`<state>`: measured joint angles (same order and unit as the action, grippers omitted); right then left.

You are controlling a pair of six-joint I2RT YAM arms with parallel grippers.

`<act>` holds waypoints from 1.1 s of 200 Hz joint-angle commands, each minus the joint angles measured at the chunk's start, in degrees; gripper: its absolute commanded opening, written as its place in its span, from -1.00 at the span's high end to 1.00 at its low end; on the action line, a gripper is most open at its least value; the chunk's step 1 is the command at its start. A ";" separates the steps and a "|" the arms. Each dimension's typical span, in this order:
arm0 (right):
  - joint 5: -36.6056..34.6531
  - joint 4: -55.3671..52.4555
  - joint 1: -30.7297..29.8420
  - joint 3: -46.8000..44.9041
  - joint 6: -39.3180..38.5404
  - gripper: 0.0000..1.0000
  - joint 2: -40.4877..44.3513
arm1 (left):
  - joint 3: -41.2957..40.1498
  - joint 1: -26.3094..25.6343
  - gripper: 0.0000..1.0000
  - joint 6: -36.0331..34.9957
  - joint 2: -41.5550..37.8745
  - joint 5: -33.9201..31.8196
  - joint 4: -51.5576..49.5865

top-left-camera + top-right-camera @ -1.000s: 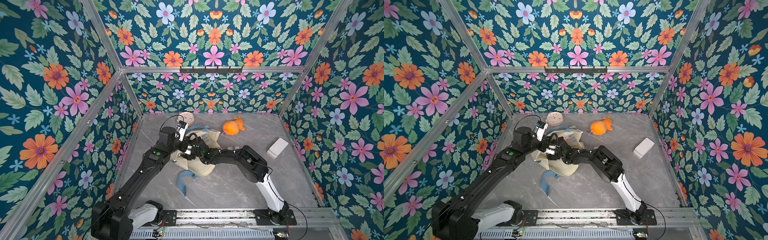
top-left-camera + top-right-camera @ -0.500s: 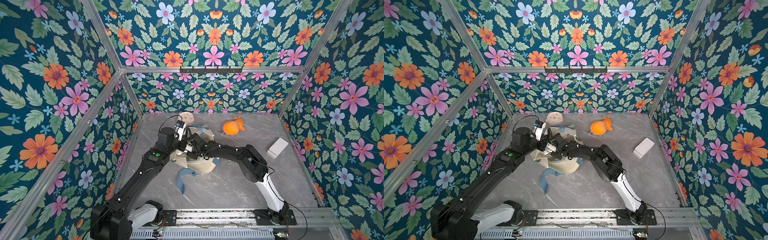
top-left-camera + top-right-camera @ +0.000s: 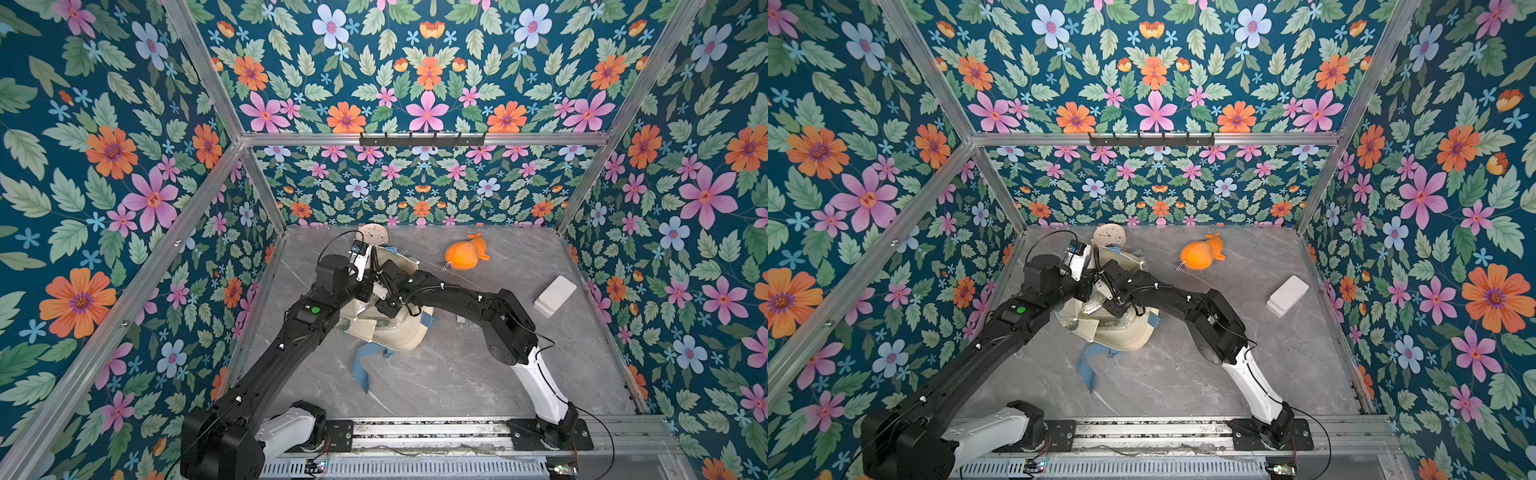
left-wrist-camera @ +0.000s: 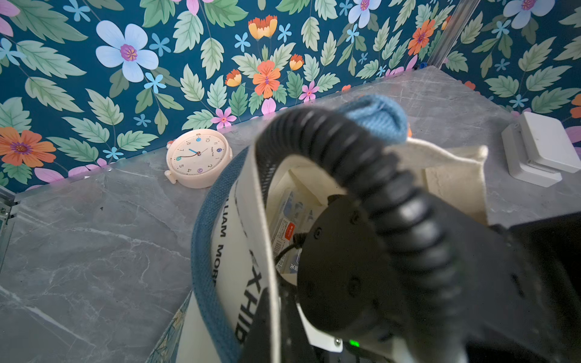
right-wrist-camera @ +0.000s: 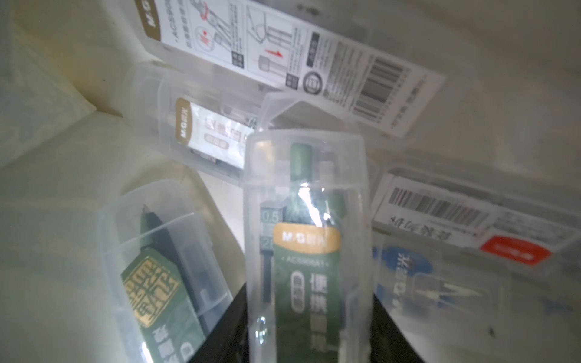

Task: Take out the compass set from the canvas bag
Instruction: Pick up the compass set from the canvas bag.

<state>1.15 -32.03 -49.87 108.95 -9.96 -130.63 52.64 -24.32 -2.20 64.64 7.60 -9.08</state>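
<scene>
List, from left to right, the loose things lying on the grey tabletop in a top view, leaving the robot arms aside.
In order: canvas bag → orange plush toy → white box. The round clock stands behind the bag, at the same place across, so it is left out.

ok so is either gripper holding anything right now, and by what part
Left gripper pinches the canvas bag by its mouth rim. Right gripper, inside the bag, looks closed on a clear compass case by one end, across its width.
</scene>
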 commanded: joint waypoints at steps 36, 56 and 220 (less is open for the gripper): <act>0.34 -3.25 -0.06 -4.76 4.65 0.17 7.94 | 0.32 -0.12 1.00 -1.23 -0.39 2.96 -0.66; 0.73 -2.78 -0.06 -7.97 5.98 0.18 11.12 | 0.53 -0.14 1.00 -1.11 -0.48 2.34 -0.42; 0.57 -14.02 -1.68 -21.40 15.73 0.20 39.60 | 1.94 -0.12 1.00 -0.67 -0.61 1.42 -0.08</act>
<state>3.46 -41.63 -52.42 87.85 4.19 -94.74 53.87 -24.49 -3.01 64.29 8.88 -11.18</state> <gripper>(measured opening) 0.475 0.083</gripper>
